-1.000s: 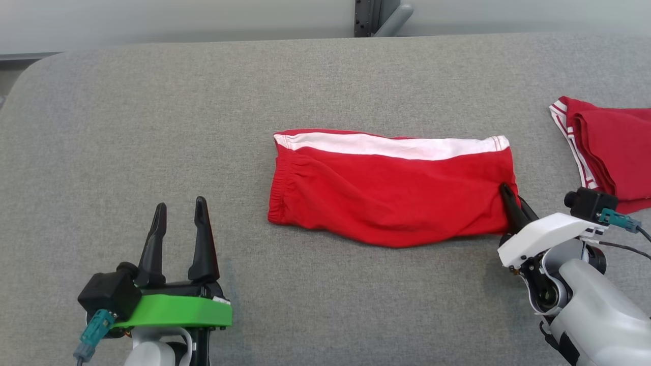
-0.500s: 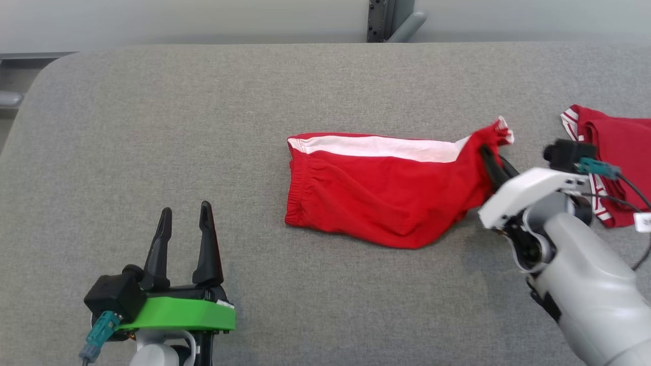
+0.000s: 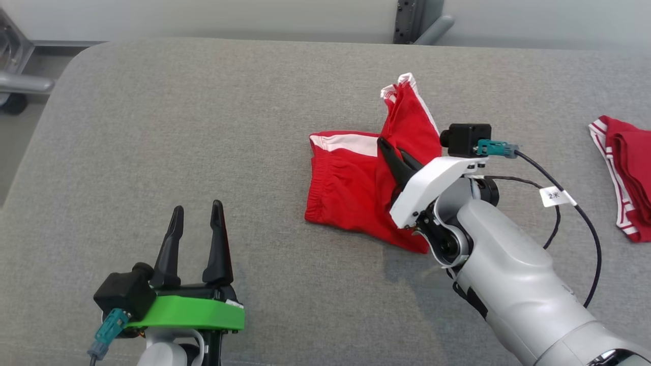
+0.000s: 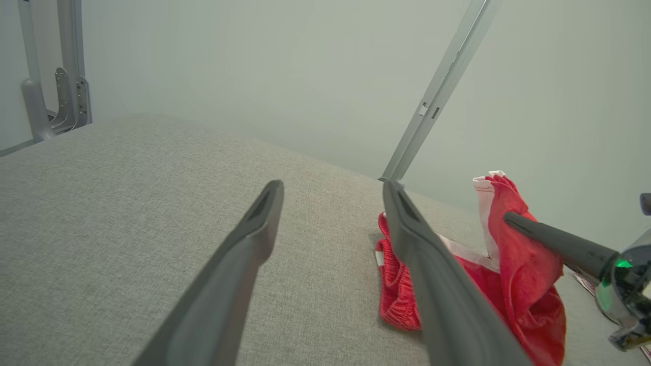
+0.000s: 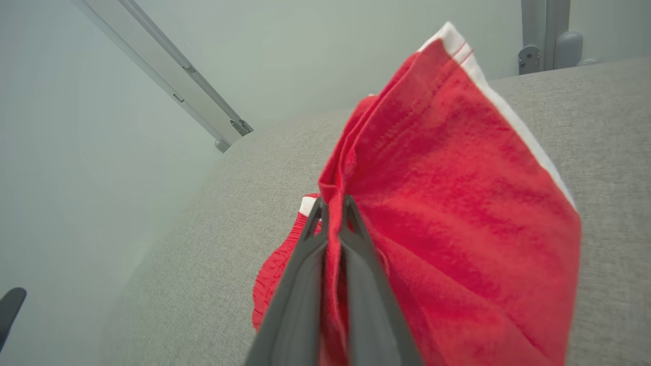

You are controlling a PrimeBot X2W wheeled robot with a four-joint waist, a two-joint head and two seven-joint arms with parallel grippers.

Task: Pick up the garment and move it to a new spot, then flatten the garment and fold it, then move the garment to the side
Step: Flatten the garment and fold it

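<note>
The garment (image 3: 351, 188) is a pair of red shorts with a white side stripe, lying mid-table with its right end lifted and folded leftward. My right gripper (image 3: 384, 145) is shut on that raised end; in the right wrist view the red cloth (image 5: 447, 203) is pinched between the fingers (image 5: 356, 254) and stands up above them. My left gripper (image 3: 197, 211) rests open at the lower left, well away from the shorts. From the left wrist view, the garment (image 4: 513, 269) sits to the right of the spread fingers (image 4: 254, 234), with the right gripper's finger (image 4: 554, 241) in the cloth.
A second red garment with white stripes (image 3: 628, 178) lies folded at the table's right edge. The grey padded table (image 3: 178, 127) has wide bare room to the left. A metal post (image 3: 417, 20) stands behind the far edge. A cable (image 3: 585, 218) loops beside my right wrist.
My right gripper has lifted the shorts' right end and carried it up and leftward over the rest. The head camera has shifted too. The left gripper stays open and still.
</note>
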